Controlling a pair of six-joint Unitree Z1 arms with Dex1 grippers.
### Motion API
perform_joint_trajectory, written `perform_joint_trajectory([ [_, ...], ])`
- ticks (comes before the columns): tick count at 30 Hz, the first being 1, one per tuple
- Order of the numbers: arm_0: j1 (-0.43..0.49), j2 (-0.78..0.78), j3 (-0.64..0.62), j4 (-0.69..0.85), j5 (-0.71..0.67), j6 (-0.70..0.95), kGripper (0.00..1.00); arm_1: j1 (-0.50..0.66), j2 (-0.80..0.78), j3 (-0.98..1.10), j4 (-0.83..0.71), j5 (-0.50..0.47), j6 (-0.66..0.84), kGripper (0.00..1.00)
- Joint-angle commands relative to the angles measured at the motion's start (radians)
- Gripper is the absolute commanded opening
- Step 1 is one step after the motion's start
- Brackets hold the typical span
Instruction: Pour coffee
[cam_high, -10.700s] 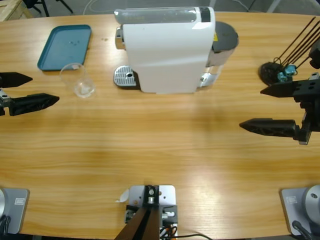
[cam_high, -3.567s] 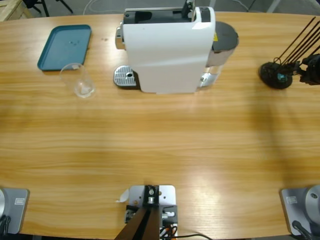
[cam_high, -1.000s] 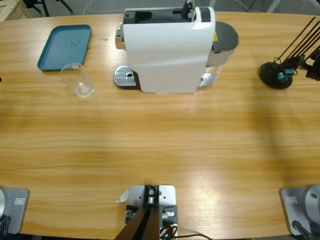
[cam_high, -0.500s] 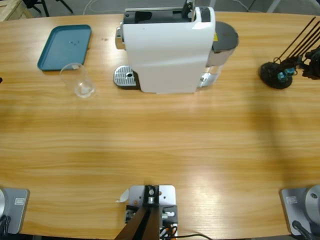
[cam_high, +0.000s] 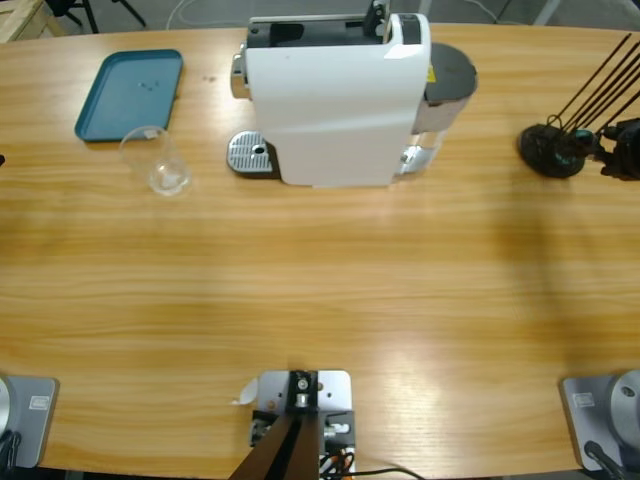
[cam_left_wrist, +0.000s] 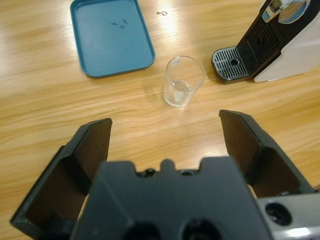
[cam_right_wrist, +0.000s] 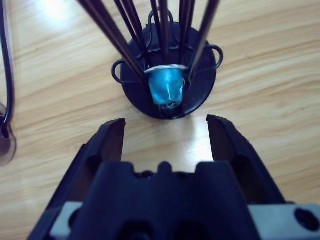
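No writing is readable on the white coffee machine (cam_high: 335, 100); only a yellow sticker shows. The right gripper (cam_right_wrist: 165, 125) has its fingers spread wide and empty, just short of the blue capsule (cam_right_wrist: 166, 87) in the black wire holder (cam_right_wrist: 170, 75). The left gripper (cam_left_wrist: 167, 135), fingers wide apart, faces the empty glass (cam_left_wrist: 183, 81) on the table (cam_high: 320, 290), beside the teal tray (cam_left_wrist: 110, 35).

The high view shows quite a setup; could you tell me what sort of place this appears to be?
Probably a robotics lab's coffee test bench, not a kitchen: a white capsule coffee machine, a clear glass beside a teal tray and a black capsule rack holding a blue capsule, on a long wooden table.
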Motion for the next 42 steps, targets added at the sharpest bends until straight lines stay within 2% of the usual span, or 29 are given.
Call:
perform_joint_trajectory([
  [1, 0.008, 0.017, 0.038, -0.01, 0.007, 0.009, 0.928, 0.025, -0.032, 0.035, -0.014, -0.036, 0.015, 0.678],
  [42, 0.008, 0.038, 0.04, -0.013, 0.004, 0.009, 0.928, -0.008, 0.09, 0.029, -0.105, -0.043, 0.017, 0.632],
])
